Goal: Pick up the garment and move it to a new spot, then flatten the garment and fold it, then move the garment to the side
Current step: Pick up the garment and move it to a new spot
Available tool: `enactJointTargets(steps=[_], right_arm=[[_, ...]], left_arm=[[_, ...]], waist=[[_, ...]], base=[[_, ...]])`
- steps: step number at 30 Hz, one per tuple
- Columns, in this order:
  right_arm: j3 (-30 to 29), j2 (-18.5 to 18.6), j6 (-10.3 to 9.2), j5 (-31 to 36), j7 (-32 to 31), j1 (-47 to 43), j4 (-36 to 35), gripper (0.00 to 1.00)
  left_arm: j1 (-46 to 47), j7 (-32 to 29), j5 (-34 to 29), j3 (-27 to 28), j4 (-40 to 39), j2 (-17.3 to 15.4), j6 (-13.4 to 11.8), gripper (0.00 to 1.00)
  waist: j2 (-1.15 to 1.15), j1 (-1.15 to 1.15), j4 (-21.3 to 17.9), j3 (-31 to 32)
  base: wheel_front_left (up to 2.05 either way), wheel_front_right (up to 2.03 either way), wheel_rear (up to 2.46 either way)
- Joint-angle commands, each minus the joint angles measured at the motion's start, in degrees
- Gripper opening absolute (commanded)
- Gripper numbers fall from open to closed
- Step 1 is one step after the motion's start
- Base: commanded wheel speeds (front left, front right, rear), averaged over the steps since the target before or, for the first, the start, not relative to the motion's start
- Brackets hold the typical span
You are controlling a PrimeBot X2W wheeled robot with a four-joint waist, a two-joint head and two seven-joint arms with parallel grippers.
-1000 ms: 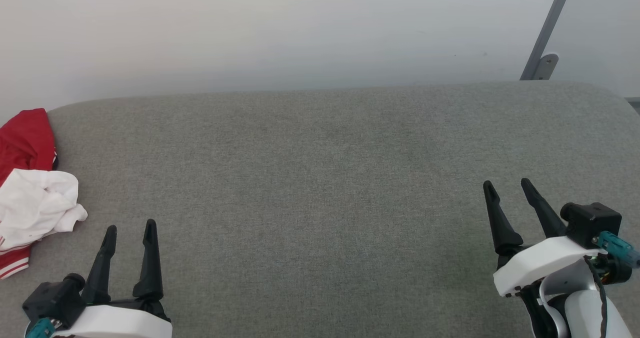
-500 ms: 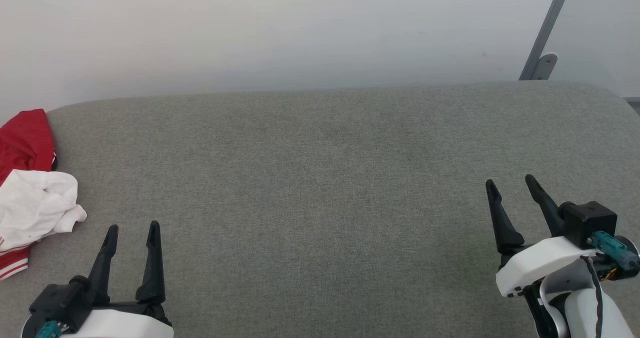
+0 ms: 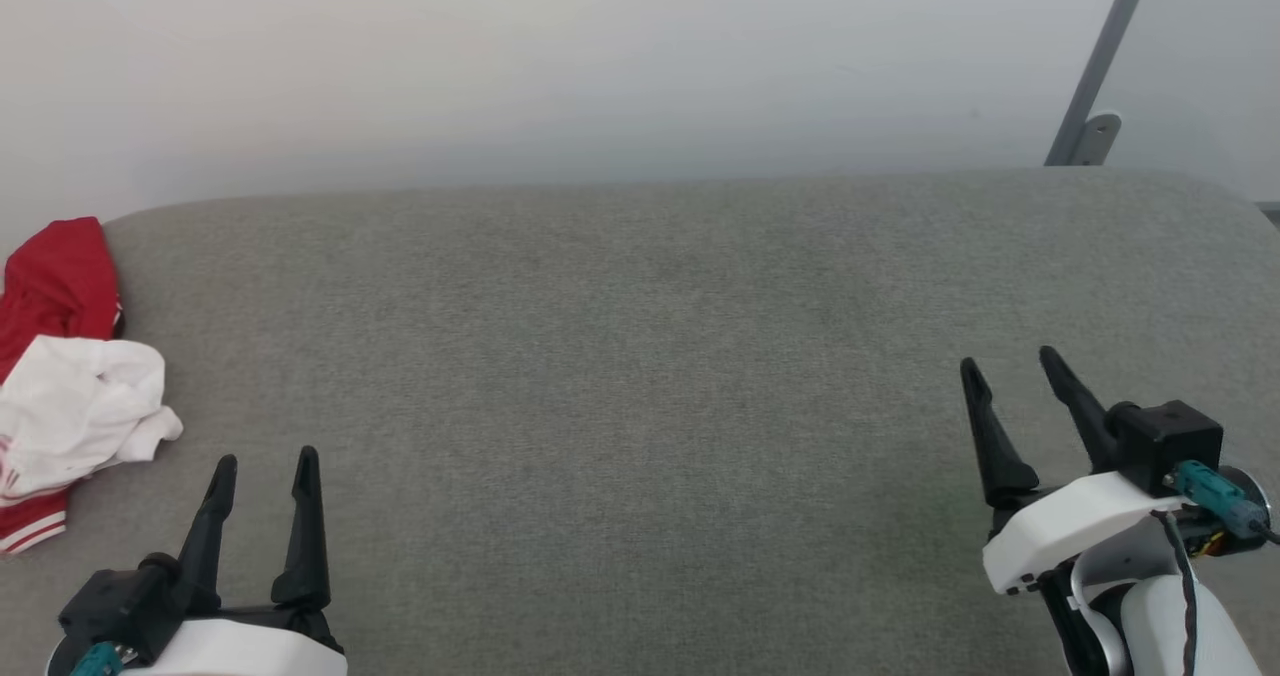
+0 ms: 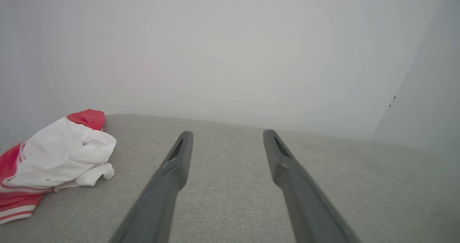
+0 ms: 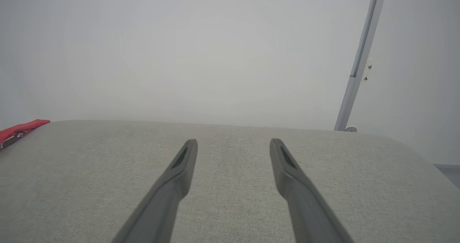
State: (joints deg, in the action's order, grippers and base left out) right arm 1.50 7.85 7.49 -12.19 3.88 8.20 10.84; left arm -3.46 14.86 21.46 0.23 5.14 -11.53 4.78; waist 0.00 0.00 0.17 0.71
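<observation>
The garment (image 3: 60, 386) lies crumpled at the far left edge of the grey cushioned surface (image 3: 640, 356), red fabric at the back, a white bunch on top and striped trim at the front; its number is hidden. In the left wrist view the garment (image 4: 54, 160) sits left of my fingers. A red sliver of the garment (image 5: 18, 129) peeks in at the left of the right wrist view. My left gripper (image 3: 262, 461) hovers open at the lower left, just right of the pile and apart from it. My right gripper (image 3: 1010, 368) stands open at the lower right, empty.
A pale wall runs behind the surface. A grey metal post with a bracket (image 3: 1095, 86) rises at the back right. The surface's rounded right corner (image 3: 1230, 206) drops off to the floor.
The whole head view has shifted slightly, so the camera moved. My right gripper has drifted a little; the garment lies as before.
</observation>
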Motion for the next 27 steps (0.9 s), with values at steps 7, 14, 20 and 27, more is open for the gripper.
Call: enactJointTargets(steps=[7, 14, 20, 27], right_arm=[[2.5, 0.7, 0.0, -1.3, -0.2, -0.2, -0.6, 1.0], [4.6, 1.0, 0.0, -1.9, -0.4, -0.4, -0.3, 1.0], [6.9, 0.8, 0.0, -2.5, -0.3, -0.4, 0.4, 1.0], [9.1, 0.4, 0.0, -3.5, -0.2, -0.4, 1.1, 1.0]], left_arm=[[1.0, -1.0, 1.9, 2.1, 1.0, -0.3, -2.3, 1.0], [0.2, -2.4, 3.1, 4.3, 1.3, -0.9, -4.0, 1.0], [-1.1, -3.6, 3.4, 5.4, 0.6, -1.8, -5.4, 1.0], [-2.5, -4.7, 3.6, 6.2, -0.4, -2.5, -6.7, 1.0]], waist=[[0.0, 0.0, 4.4, 0.7], [0.0, 0.0, 11.3, 2.1], [0.0, 0.0, 17.4, 3.3], [0.0, 0.0, 23.3, 4.1]], base=[[0.0, 0.0, 0.0], [0.0, 0.0, 0.0], [0.0, 0.0, 0.0], [0.0, 0.0, 0.0]])
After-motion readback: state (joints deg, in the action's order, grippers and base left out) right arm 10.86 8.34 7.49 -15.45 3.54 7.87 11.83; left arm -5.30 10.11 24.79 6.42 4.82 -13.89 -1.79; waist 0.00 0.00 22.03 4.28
